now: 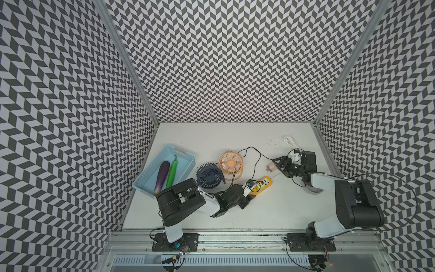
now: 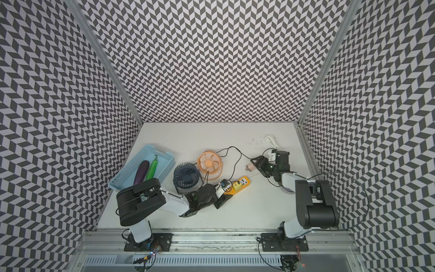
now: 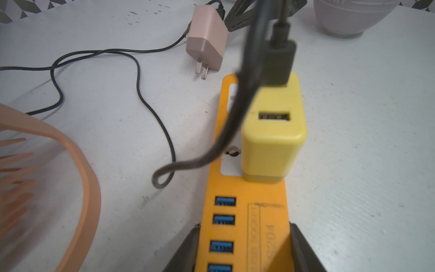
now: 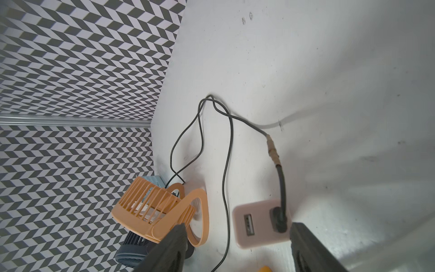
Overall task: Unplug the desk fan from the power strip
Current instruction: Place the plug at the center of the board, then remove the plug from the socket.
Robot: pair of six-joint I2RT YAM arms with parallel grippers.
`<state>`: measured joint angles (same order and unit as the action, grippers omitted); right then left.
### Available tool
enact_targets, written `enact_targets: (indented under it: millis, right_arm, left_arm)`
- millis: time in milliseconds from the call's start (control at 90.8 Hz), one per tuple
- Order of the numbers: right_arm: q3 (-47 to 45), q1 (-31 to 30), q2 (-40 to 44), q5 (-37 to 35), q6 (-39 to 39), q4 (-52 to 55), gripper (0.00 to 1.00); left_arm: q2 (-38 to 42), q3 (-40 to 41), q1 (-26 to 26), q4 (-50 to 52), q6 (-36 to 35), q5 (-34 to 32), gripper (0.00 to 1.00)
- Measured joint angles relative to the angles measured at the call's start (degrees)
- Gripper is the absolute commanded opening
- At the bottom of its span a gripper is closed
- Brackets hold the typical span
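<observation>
The white table fills the lower middle of both top views. At its left edge a light blue basket holds an eggplant and a green pepper. Right of the basket stand a navy desk fan and an orange desk fan, close together. The orange power strip lies tilted just right of centre. The left tool pinches its USB end from both sides. A yellow adapter sits plugged into one socket, with a black plug in its top. Up and to the right, a pink adapter lies on the table with its prongs bare, apart from the strip. The right tool is spread around it, and a black cord trails off towards the fans.
</observation>
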<state>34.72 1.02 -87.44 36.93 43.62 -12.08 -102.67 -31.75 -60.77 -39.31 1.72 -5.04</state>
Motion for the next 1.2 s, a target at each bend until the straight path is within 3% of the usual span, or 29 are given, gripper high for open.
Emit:
enact_targets:
  millis: [319, 749, 1201]
  right_arm:
    - [-1.4, 0.3, 8.7, -1.3, -0.8, 3.1, 0.74]
    - [-3.2, 0.1, 23.2, -5.2, -9.1, 12.7, 0.72]
    - [-12.2, -14.1, 39.4, -14.0, -14.0, 19.2, 0.72]
  left_arm:
    - [0.0, 0.0, 0.0, 0.0, 0.1, 0.0, 0.26]
    - [0.0, 0.0, -0.2, 0.0, 0.5, -0.4, 0.26]
    - [0.0, -0.3, -0.4, 1.0, 0.5, -1.4, 0.57]
